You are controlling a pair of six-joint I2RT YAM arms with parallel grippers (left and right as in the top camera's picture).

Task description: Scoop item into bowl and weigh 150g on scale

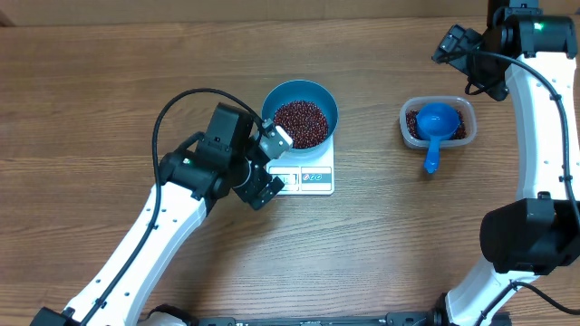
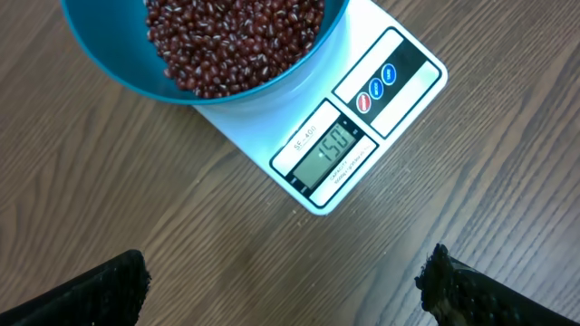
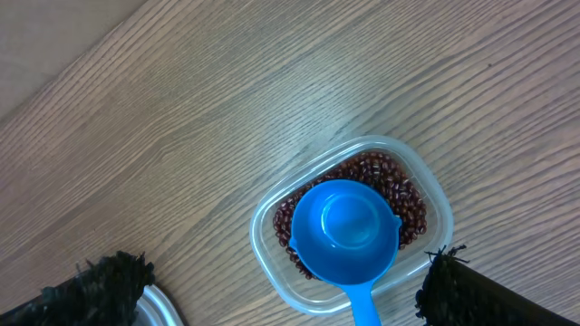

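Overhead: beans (image 1: 300, 124) fill the blue bowl (image 1: 322, 98) standing on the scale (image 1: 313, 178). The left hand (image 1: 271, 167), released and empty, sits at the scale's left edge.
Left wrist: we read 150 on the display (image 2: 331, 152).
Right wrist: the right hand (image 3: 281, 290), released and empty, hovers over the tub (image 3: 272, 213). The scoop (image 3: 344, 226) handle runs toward the robot's base, so we judge the right arm nearer to it.

There is one round deep blue bowl (image 1: 299, 89), one flat white rectangular kitchen scale (image 1: 317, 165), one clear rounded-rectangle plastic tub (image 1: 468, 109) and one small blue handled scoop (image 1: 436, 120). The small dark red-brown beans (image 1: 300, 124) form two heaps, too many to count singly.
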